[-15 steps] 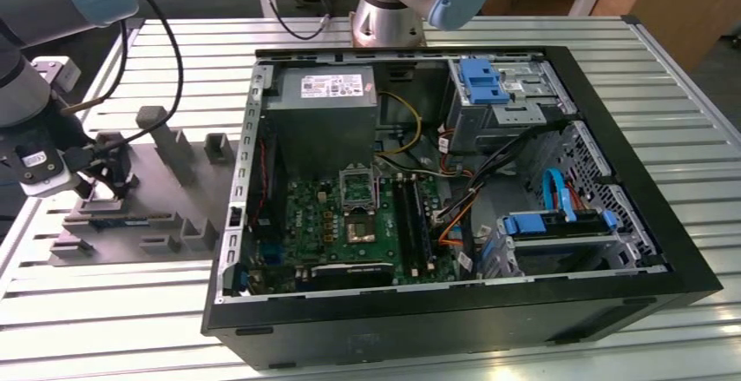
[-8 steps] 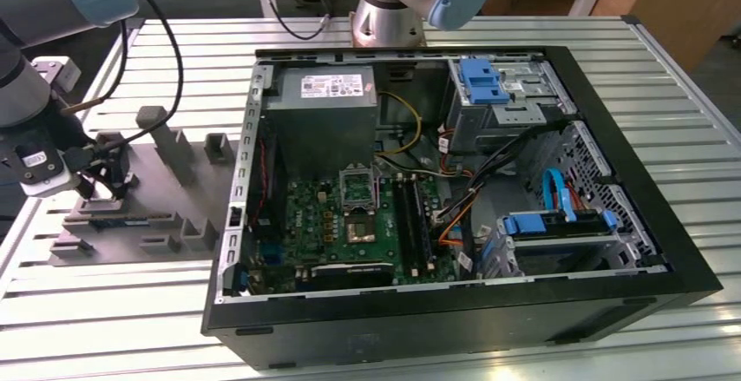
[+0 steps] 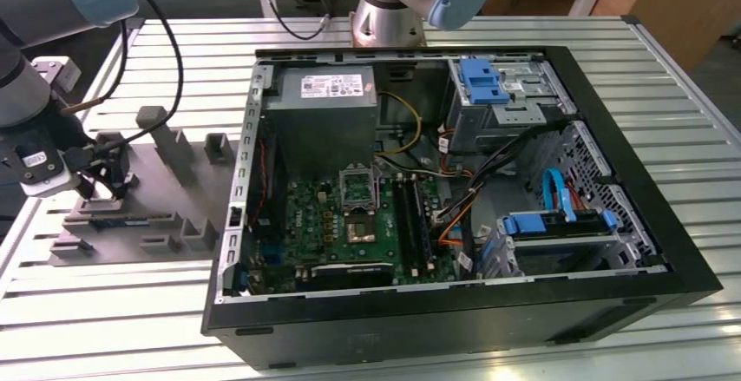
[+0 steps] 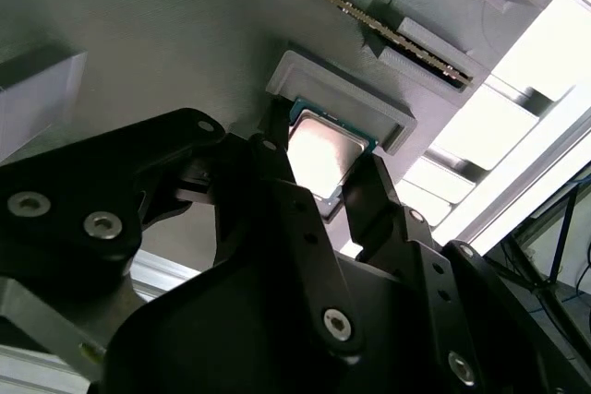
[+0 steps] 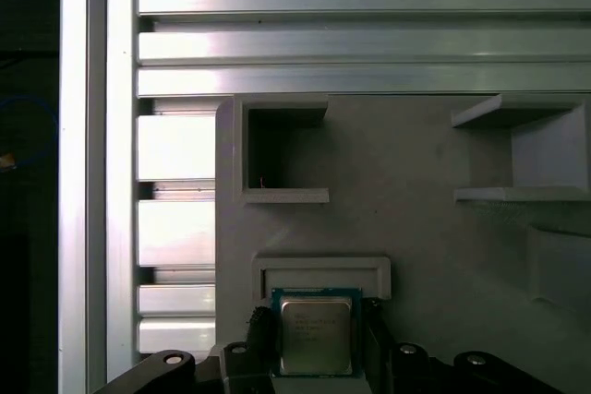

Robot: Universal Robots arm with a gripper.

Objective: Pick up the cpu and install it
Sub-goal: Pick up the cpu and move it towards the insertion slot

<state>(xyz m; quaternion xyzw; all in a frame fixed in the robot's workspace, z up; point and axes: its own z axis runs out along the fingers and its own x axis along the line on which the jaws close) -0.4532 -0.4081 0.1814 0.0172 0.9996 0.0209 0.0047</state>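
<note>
First wrist view has the cpu (image 5: pixel 316 334) lying flat in its pocket on the grey fixture tray (image 5: pixel 416 154), with the jaws closed to the chip's width and seemingly bearing on two opposite edges. Done well, I judge, the grip stays square and light on those edges and the chip comes out level, since the pocket's raised lip (image 5: pixel 321 269) stands close against one side. In the exterior view the tray sits on the counter (image 3: pixel 104 312) at nine o'clock of the PC case (image 3: pixel 463 181). Upright tray blocks (image 3: pixel 173 142) crowd the jaws, while the socket (image 3: pixel 359 192) lies open beyond the case wall.
</note>
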